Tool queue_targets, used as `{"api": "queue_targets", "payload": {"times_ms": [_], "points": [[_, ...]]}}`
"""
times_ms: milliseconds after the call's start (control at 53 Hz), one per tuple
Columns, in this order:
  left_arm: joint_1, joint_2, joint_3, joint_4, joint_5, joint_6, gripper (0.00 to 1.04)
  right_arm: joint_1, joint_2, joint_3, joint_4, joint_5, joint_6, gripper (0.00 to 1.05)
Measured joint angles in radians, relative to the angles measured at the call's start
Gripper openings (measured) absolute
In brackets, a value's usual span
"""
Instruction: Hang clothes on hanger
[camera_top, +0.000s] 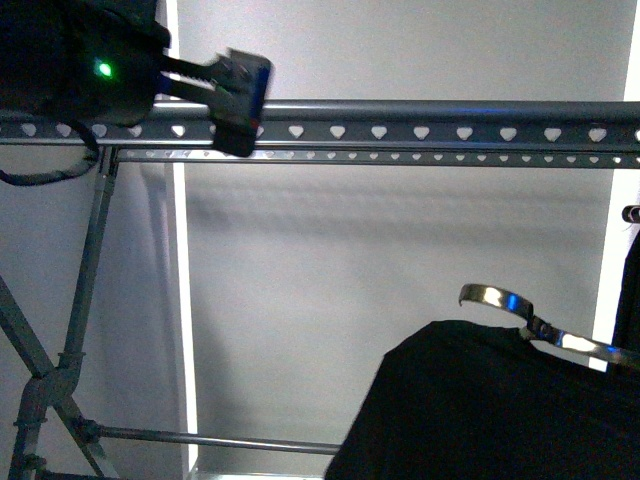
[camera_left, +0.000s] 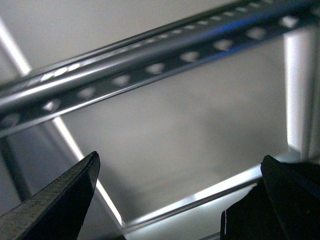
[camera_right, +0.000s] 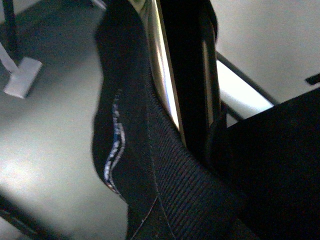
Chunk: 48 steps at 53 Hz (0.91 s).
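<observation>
The hanger's long grey rail (camera_top: 400, 130) with heart-shaped holes runs across the top of the front view. It also crosses the left wrist view (camera_left: 150, 65). My left gripper (camera_top: 238, 100) is open and empty at the rail's left part, level with it; in its wrist view (camera_left: 180, 157) the jaws stand wide apart below the rail. The black clothes (camera_top: 470, 410) hang low at the right, well below the rail, on a shiny wire hook (camera_top: 495, 297). My right gripper (camera_right: 200, 200) is shut on the clothes (camera_right: 150, 165) beside the shiny wire (camera_right: 160, 65); fabric hides its fingers.
The rack's crossed legs (camera_top: 60, 370) stand at the left, with a low cross bar (camera_top: 220, 440). A black cable (camera_top: 50, 175) hangs under the left arm. A bright vertical strip (camera_top: 183, 300) runs down the grey wall behind. A white block (camera_right: 22, 77) lies on the floor.
</observation>
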Motion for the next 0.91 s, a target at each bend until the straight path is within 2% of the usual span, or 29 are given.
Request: {"api": "queue_targets", "payload": {"times_ms": [75, 170, 226, 283, 377, 509, 698, 849, 906], "points": [[0.056, -0.006, 0.037, -0.076, -0.128, -0.24, 0.98, -0.013, -0.019, 0.036, -0.077, -0.036, 0.12, 0.04], [0.123, -0.029, 0.044, -0.141, -0.127, -0.48, 0.98, -0.014, -0.022, 0.096, -0.155, -0.093, 0.272, 0.04], [0.151, -0.043, 0.043, -0.151, -0.093, -0.592, 0.98, -0.012, -0.022, 0.123, -0.178, -0.109, 0.363, 0.04], [0.17, -0.081, 0.036, -0.229, -0.053, -0.581, 0.91, -0.006, -0.022, 0.15, -0.194, -0.126, 0.446, 0.04], [0.178, -0.172, -0.055, -0.244, -0.034, -0.488, 0.78, 0.004, -0.021, 0.189, -0.196, -0.154, 0.569, 0.04], [0.18, -0.311, -0.249, -0.15, -0.013, -0.364, 0.59, 0.021, -0.011, 0.241, -0.153, -0.185, 0.781, 0.03], [0.195, -0.405, -0.472, -0.049, 0.002, -0.317, 0.34, 0.045, 0.006, 0.301, -0.064, -0.195, 1.032, 0.03], [0.251, -0.494, -0.673, 0.029, 0.051, -0.303, 0.03, 0.071, 0.045, 0.388, -0.017, -0.166, 1.242, 0.03], [0.256, -0.526, -0.715, 0.048, 0.051, -0.301, 0.04, 0.072, 0.062, 0.418, -0.007, -0.154, 1.288, 0.03]]}}
